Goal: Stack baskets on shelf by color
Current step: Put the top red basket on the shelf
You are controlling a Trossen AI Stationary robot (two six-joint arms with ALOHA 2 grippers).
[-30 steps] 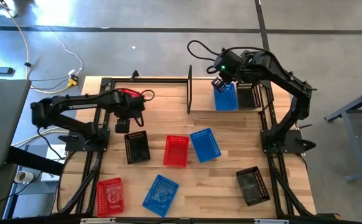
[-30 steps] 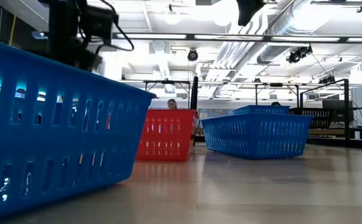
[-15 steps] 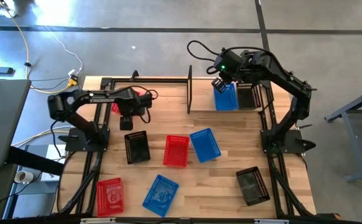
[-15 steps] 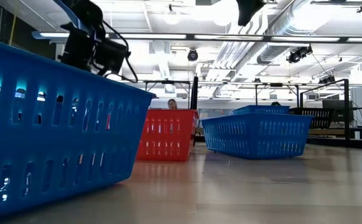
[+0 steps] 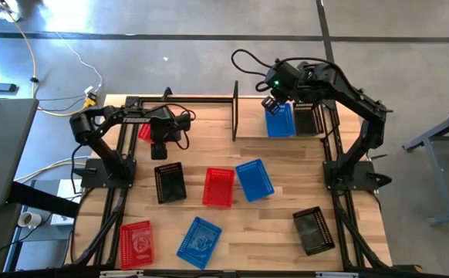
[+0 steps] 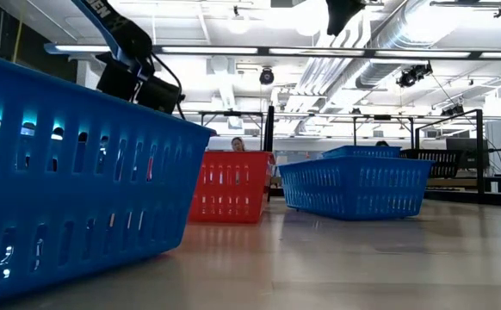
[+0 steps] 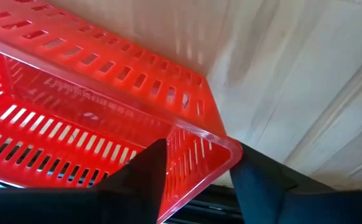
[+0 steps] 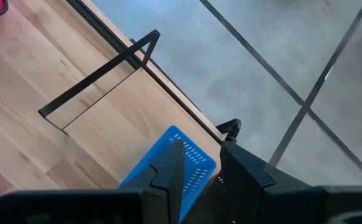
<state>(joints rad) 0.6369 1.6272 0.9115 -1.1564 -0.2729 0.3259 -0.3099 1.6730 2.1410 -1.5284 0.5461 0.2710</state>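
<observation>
Lowered left pincer (image 5: 160, 147) closing on red basket (image 7: 94, 118) wall; right pincer (image 5: 271, 104) holding blue basket (image 5: 280, 120), unmoved

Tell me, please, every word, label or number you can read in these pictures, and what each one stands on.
No text can be read whole.
White letters on the dark robot arm: cut off at the picture's edge, unreadable.
Raised marking in the floor of the red perforated plastic basket: too blurred to read.
Round mark in the floor of the blue perforated plastic basket: too small to read.
</observation>
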